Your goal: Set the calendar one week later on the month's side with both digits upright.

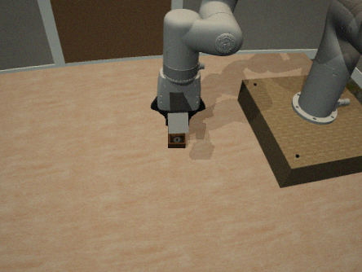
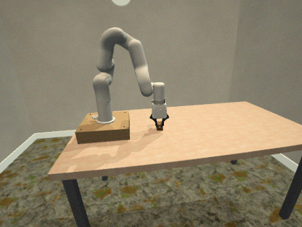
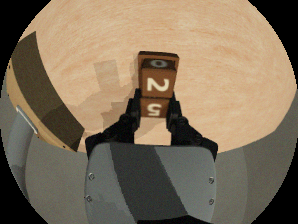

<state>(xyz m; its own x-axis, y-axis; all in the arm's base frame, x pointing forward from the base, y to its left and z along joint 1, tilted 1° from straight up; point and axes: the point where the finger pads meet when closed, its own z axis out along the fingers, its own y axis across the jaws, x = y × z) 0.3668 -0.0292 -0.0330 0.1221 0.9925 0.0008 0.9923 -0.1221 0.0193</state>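
Two small brown calendar cubes lie in a row in a small brown tray on the table under my gripper [image 3: 154, 112] [image 2: 159, 125]. In the wrist view the near cube [image 3: 154, 107] shows a white 5 on top. The far cube [image 3: 157, 86] [image 1: 177, 139] shows a 2 on top and a 0 on its end face. My fingers stand on both sides of the near cube and touch its flanks. In the top view the gripper body hides the near cube. In the exterior view the cubes [image 2: 159, 128] are only a small brown spot below the fingers. I cannot make out a month's name.
The arm's wooden base block [image 1: 281, 130] [image 2: 102, 130] stands on the table to the right of the gripper in the top view, with its edge in the wrist view [image 3: 40, 92]. The table [image 1: 102, 195] [image 2: 211, 136] has dark legs.
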